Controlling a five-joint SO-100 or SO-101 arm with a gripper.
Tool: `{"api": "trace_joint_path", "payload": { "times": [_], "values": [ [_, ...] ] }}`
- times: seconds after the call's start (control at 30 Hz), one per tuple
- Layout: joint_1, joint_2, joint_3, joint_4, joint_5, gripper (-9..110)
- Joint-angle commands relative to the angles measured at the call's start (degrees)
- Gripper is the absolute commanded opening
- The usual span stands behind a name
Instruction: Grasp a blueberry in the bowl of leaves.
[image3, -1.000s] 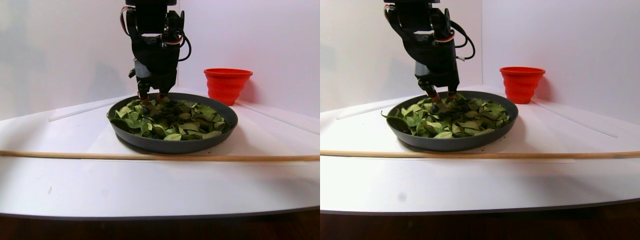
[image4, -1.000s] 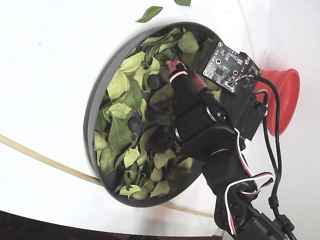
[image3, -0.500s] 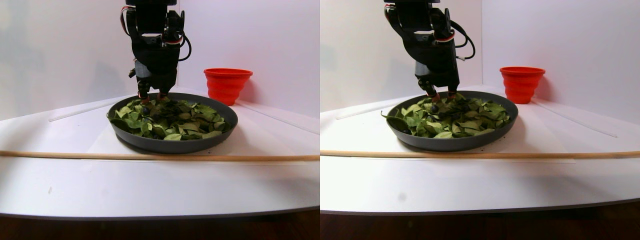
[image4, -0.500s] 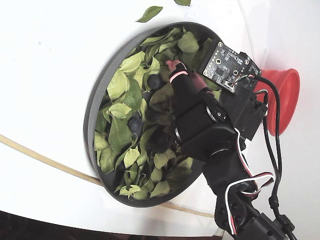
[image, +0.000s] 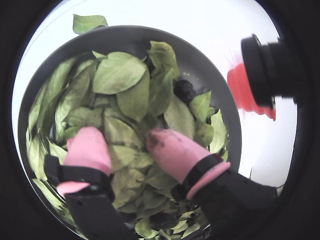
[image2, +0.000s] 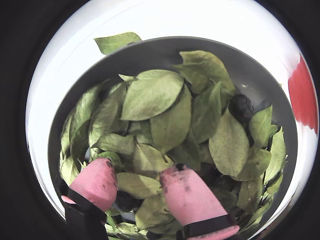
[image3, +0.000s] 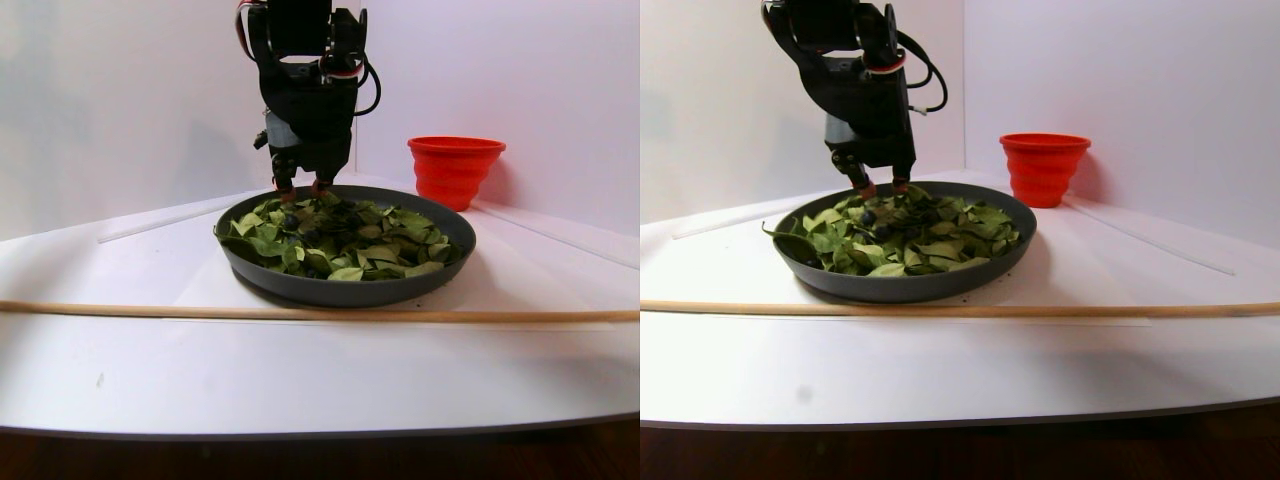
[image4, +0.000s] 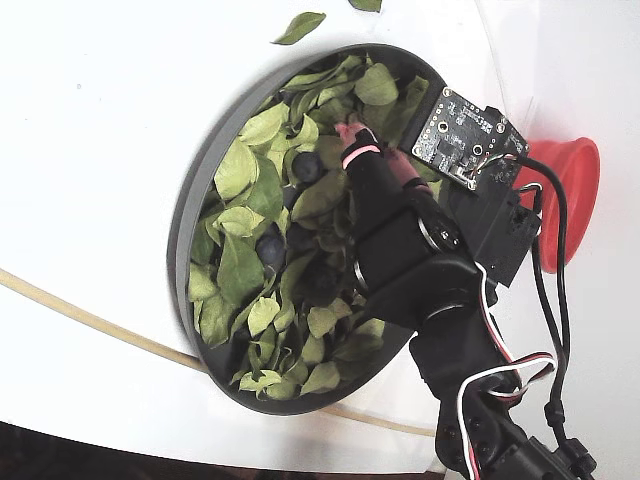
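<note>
The dark-grey bowl (image: 125, 32) is full of green leaves (image: 119, 72). My gripper (image: 122, 137) has pink fingertips and is open, its tips down on the leaves at the bowl's far side, with only leaves between them. A dark blueberry (image: 184, 90) lies uncovered ahead of the right finger, near the rim. It also shows in another wrist view (image2: 241, 107), beyond the gripper (image2: 140, 170). The fixed view shows the gripper (image4: 370, 145) over the bowl (image4: 185, 215), with two blueberries (image4: 308, 165) (image4: 270, 245) among the leaves (image4: 240, 270).
A red flared cup (image3: 455, 170) stands behind the bowl (image3: 330, 290), also seen in the fixed view (image4: 570, 190). A thin wooden stick (image3: 300, 313) lies across the white table in front of the bowl. A loose leaf (image4: 300, 25) lies outside the rim.
</note>
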Motion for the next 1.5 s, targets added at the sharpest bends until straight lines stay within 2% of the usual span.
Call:
{"api": "trace_joint_path", "payload": {
  "times": [0.0,1.47],
  "values": [
    [-0.5,7.3,0.7,0.0,0.1,17],
    [-2.3,7.6,5.7,1.1,3.3,18]
  ]
}}
